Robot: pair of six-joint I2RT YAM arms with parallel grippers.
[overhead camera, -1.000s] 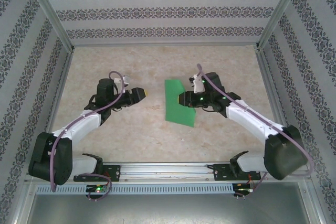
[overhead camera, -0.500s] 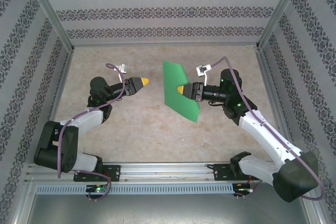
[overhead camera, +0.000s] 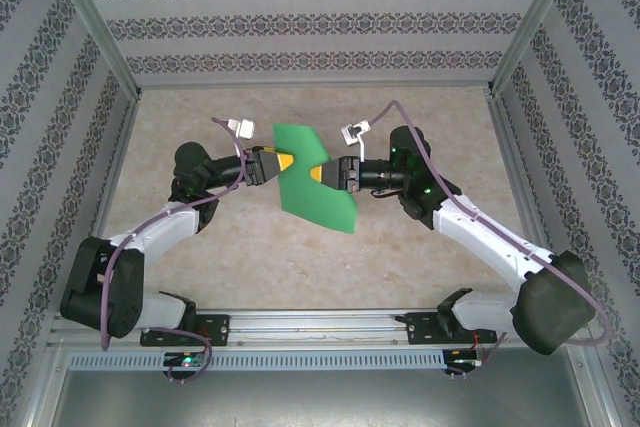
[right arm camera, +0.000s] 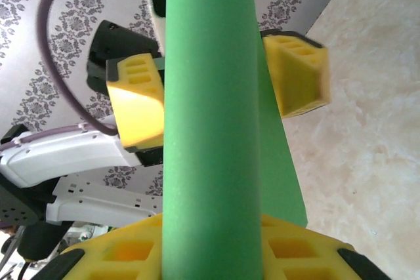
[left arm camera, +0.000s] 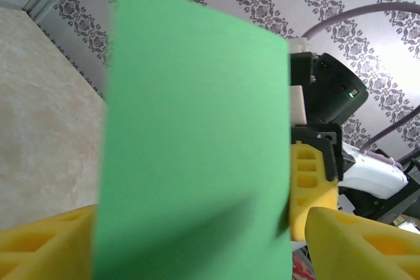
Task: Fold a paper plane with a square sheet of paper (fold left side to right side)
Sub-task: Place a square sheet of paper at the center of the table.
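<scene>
Top external view, we list:
- One green sheet of paper (overhead camera: 314, 185), lifted off the table (overhead camera: 420, 247), between both grippers.
- Right gripper (overhead camera: 322, 174): pinched on the sheet's right edge.
- Left gripper (overhead camera: 286, 163): fingers spread wide, one on either face of the sheet's left edge, not clamping.
</scene>
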